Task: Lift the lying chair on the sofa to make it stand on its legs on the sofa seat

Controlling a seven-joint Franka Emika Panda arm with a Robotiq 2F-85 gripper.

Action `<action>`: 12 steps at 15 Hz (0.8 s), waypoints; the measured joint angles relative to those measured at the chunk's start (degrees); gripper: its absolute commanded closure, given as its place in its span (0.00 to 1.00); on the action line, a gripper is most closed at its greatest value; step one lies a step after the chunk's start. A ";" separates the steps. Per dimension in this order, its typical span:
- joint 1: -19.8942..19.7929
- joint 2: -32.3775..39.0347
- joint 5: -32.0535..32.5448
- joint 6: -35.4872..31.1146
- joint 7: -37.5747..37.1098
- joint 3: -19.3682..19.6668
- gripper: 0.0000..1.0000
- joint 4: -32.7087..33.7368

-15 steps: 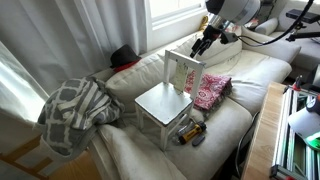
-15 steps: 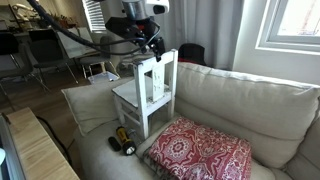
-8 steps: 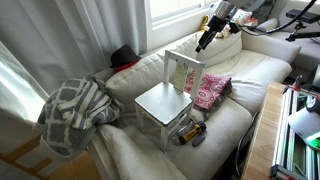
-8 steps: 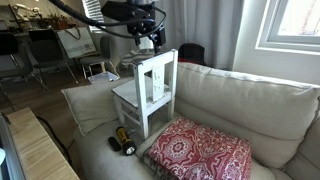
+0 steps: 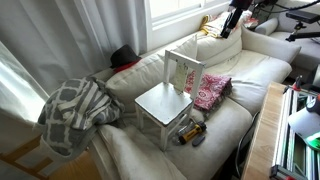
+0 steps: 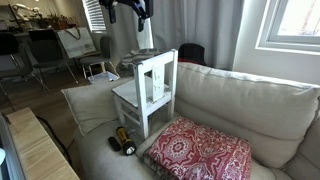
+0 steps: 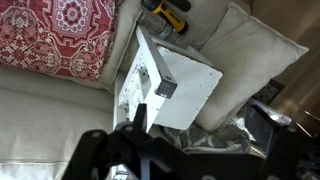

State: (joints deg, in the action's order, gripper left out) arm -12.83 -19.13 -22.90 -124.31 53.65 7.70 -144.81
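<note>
**Chair upright, arm withdrawn.** The chair [image 5: 165,100] stands on its four legs on the seat cushion of the sofa [image 5: 252,72], backrest vertical, seen the same way in both exterior views [image 6: 150,85].

Over the last second the end effector [image 5: 233,20] has risen from just beside the top rail of the chair's backrest. It is now well above and clear of the chair, at the upper edge of both exterior views [image 6: 140,10]. The chair has not shifted during this retreat. In the wrist view the chair [image 7: 175,85] is looked down on from above, with open space between it and the dark end effector [image 7: 140,130]. The end effector carries nothing; its fingers are spread.

Beside the chair:
- A red patterned pillow [image 5: 210,90] lies on the seat just beside it, on the backrest side.
- A yellow-and-black object [image 6: 123,140] lies at the foot of its back legs.
- A checked blanket [image 5: 75,110] hangs over the sofa arm, apart from the chair.

Judgement: the chair stays up without support, so the task appears complete; only the arm's withdrawal remains.
</note>
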 measured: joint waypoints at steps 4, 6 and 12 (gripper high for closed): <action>0.72 -6.92 5.88 2.54 -1.75 1.49 0.00 -1.17; 1.08 -9.36 7.80 3.18 -2.04 2.22 0.00 -1.57; 2.92 -12.84 10.28 3.29 -2.04 3.83 0.00 -2.74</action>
State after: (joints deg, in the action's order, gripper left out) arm -9.91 -31.96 -12.63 -121.01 51.61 11.53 -147.55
